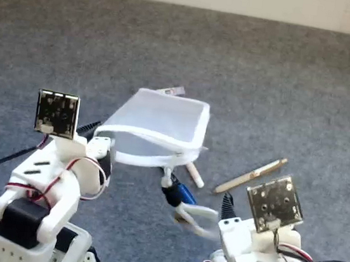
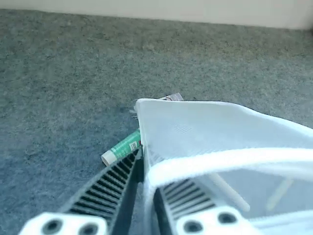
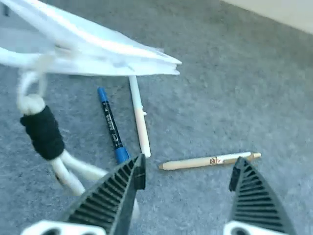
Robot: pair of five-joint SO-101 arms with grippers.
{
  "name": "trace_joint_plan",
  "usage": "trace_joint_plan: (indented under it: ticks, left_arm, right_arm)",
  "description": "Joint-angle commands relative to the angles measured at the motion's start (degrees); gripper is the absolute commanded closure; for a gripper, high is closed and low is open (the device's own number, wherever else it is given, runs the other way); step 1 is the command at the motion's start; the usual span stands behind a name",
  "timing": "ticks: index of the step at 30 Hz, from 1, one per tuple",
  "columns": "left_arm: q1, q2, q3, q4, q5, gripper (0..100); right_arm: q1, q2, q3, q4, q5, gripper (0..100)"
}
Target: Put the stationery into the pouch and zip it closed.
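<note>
A white mesh pouch (image 1: pixel 163 126) is held up off the carpet, mouth toward the arms. My left gripper (image 1: pixel 105 147) is shut on the pouch's rim (image 2: pixel 161 169) at one corner. A green-and-white tube (image 2: pixel 122 147) lies on the carpet under the pouch. On the floor by the pouch's other corner lie a blue pen (image 3: pixel 110 125), a white pen (image 3: pixel 138 117) and a beige pen (image 3: pixel 210 160). My right gripper (image 3: pixel 188 183) hangs open above them, with the beige pen between its fingers' line and the blue pen's tip by one finger (image 3: pixel 120 193). The pouch's cord pull (image 3: pixel 44 132), white with a black wrap, dangles beside it.
Grey carpet covers the whole floor, with a pale wall along the far edge. A small flat item (image 1: pixel 172 92) pokes out behind the pouch's far side. In the high view the beige pen (image 1: pixel 250 175) lies to the right of the pouch.
</note>
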Motion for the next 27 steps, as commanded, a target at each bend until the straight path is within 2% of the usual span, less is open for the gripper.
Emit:
trace_joint_plan:
  ticks: [1, 7, 17, 22, 27]
  left_arm:
    - [-2.9, -0.3, -7.3, 0.9, -0.4, 99]
    - [-8.7, -0.3, -11.2, 3.0, -0.4, 99]
    - [-13.9, 0.0, -19.5, 11.3, -10.0, 99]
    - [-17.1, 2.9, -25.5, 18.1, -12.4, 99]
    - [-22.0, 15.2, -34.9, 25.6, -14.1, 99]
  right_arm:
    - [3.9, 0.1, 1.8, 0.7, 0.6, 73.6]
    - [7.9, 0.1, 7.2, -0.9, 0.6, 73.6]
    - [19.5, 0.1, 19.5, -9.7, 0.6, 73.6]
    - [19.7, 0.2, 20.0, -9.9, 0.6, 73.6]
    - [19.7, 0.2, 20.1, -10.0, 0.6, 73.6]
